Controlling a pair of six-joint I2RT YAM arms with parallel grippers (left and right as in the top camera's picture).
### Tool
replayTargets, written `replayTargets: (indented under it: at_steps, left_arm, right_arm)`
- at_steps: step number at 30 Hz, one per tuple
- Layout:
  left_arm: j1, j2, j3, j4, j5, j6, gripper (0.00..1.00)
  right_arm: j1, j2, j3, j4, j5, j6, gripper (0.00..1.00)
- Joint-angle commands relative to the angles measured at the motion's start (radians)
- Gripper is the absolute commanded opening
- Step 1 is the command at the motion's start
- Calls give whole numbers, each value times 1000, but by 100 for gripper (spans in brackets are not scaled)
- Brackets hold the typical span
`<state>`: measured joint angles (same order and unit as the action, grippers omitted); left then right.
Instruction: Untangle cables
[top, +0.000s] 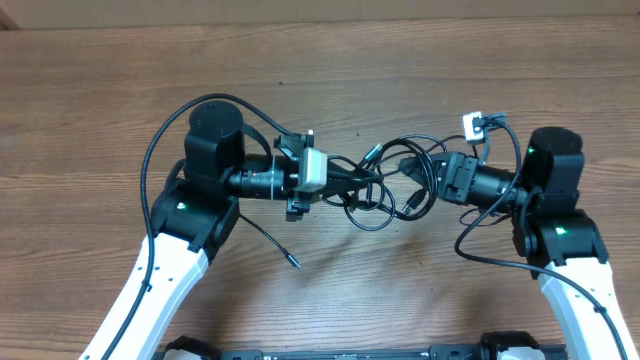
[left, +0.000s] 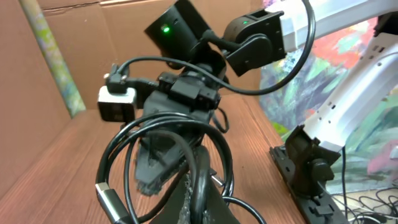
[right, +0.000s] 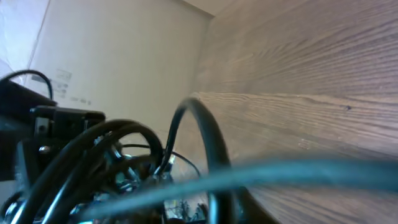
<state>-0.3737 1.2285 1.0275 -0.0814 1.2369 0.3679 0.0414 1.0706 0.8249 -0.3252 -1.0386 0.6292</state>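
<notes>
The brown wood-grain table (top: 320, 70) is the largest thing here, and the knot of thin black cables (top: 385, 192) hangs high above it, throwing a shadow on the boards.

Judging from that, the step in hand is pulling the knot apart between the two arms. To do it well, the pull should be slow and level. One arm should hold firm while the other draws a single loop outward, because a hard tug on the whole bundle would likely tighten it.

Both arms reach inward with their wrists level, one from each side of the knot.

The left gripper (top: 345, 184) is touching the knot's left edge. The left wrist view shows loops rising from its fingers, so it looks clamped on the cables.

The right gripper (top: 415, 172) is buried in the knot's right edge. Whether its jaws are closed cannot be told.

A loose tail runs down and left of the knot to a small dark plug (top: 293, 263) lying on the table.
</notes>
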Motion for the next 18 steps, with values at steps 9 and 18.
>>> replayTargets:
  at_steps: [9,18]
  left_arm:
    - [-6,-13,21,8,70,-114,4]
    - [-6,-13,21,3,-21,-114,4]
  right_arm:
    - [8,9,19,-74,314,-184,4]
    - [8,9,19,-135,270,-242,79]
